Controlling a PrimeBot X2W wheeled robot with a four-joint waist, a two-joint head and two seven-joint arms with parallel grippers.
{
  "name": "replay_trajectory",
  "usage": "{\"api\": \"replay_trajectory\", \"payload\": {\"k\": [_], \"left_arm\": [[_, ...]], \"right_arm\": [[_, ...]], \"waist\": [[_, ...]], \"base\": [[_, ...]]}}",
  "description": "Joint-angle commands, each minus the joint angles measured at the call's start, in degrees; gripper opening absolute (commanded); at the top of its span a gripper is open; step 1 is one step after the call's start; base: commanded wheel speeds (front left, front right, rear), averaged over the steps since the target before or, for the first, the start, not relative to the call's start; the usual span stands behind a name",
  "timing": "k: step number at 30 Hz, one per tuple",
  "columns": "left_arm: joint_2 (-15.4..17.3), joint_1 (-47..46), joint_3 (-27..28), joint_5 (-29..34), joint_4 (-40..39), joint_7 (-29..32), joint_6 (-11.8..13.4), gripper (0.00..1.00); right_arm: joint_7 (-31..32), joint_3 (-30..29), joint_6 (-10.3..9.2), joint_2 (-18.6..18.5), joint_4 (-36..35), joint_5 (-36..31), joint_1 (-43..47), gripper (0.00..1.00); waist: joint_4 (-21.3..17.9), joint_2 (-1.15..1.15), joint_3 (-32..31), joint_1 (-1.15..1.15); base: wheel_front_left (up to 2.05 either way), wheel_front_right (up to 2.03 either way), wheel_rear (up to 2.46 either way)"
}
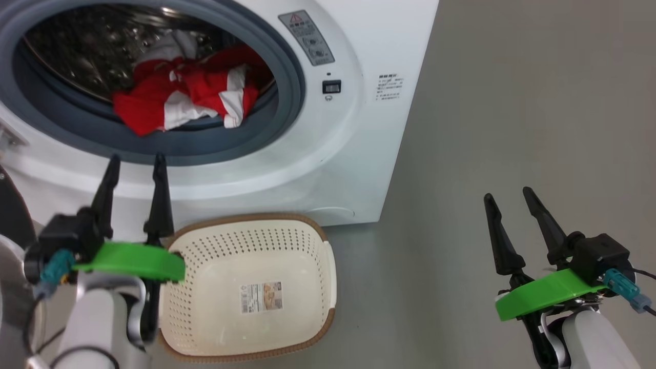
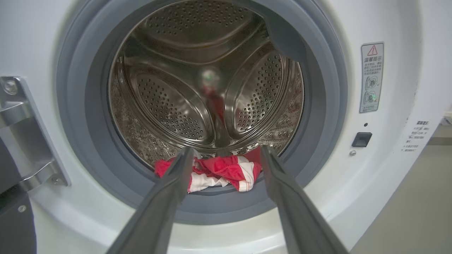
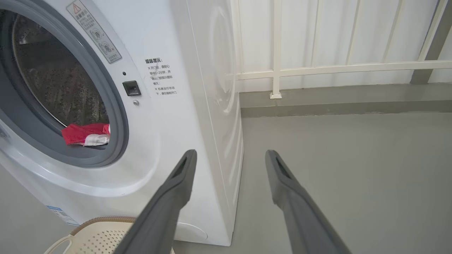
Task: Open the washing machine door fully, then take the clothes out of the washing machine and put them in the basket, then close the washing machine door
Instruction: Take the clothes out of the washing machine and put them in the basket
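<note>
Both empty, fingers spread wide: left gripper (image 1: pixel 137 158) is aiming at clothes (image 1: pixel 189 92) in washer (image 1: pixel 359 154) mouth; right gripper (image 1: pixel 507 193) is idling aside; basket (image 1: pixel 246 219) is sitting right below for the drop.

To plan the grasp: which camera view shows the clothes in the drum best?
The head view: it looks down on most of the red and white pile of clothes. The left wrist view catches their front edge; the right wrist view, a small corner.
</note>
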Motion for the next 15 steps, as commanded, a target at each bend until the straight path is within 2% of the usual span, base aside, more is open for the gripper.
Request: {"api": "replay_trajectory", "payload": {"k": [1,9,15], "left_arm": [[2.0,-3.2,1.6,0.6,-0.1,-0.7,-0.3,1.0],[2.8,-13.6,1.5,2.2,8.0,-0.7,0.8,1.0],[2.6,-20.3,2.0,2.9,13.6,-0.7,2.8,1.0]], "right_arm": [[-0.4,1.0,0.39,-0.5,-1.7,-0.2,-1.9,1.0],[-0.4,0.6,0.39,-1.2,-2.7,-0.4,-3.7,1.0],[-0.4,-0.1,0.39,-2.0,-3.7,-0.5,-4.5,1.0]], "waist": [[-0.2,0.0,2.3,0.0],[-0.9,0.0,6.8,0.0],[-1.0,0.0,9.9,0.0]], "base": [[0.0,0.0,0.0],[0.0,0.0,0.0],[0.0,0.0,0.0]]}}
